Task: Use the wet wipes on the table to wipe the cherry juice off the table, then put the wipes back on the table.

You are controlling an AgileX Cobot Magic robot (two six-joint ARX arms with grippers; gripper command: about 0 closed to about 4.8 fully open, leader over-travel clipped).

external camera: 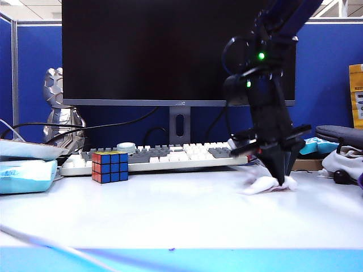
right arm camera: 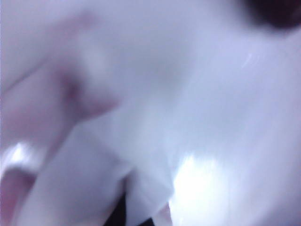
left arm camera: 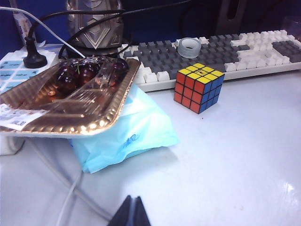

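My right gripper (external camera: pixel 281 177) points down at the table (external camera: pixel 170 209) on the right, in front of the keyboard. It is shut on the wet wipes (external camera: pixel 265 185), a crumpled white sheet pressed on the table top under the fingertips. In the right wrist view, which is heavily blurred, the white wet wipes (right arm camera: pixel 141 188) fill the space at the right gripper (right arm camera: pixel 141 214). A pink smear (right arm camera: pixel 77 99) shows there; I cannot tell whether it is cherry juice on the table or a stain on the sheet. My left gripper (left arm camera: pixel 133 207) hangs shut and empty over bare table (left arm camera: pixel 244 141), at the left.
A keyboard (external camera: pixel 164 154) and monitor (external camera: pixel 170 51) stand behind. A Rubik's cube (external camera: pixel 110 166) sits left of centre. A gold tray of cherries (left arm camera: pixel 70 94) rests on a pale blue tissue pack (left arm camera: pixel 127 134), with cables (left arm camera: pixel 56 174) beside it. A black round object (external camera: pixel 341 177) lies far right.
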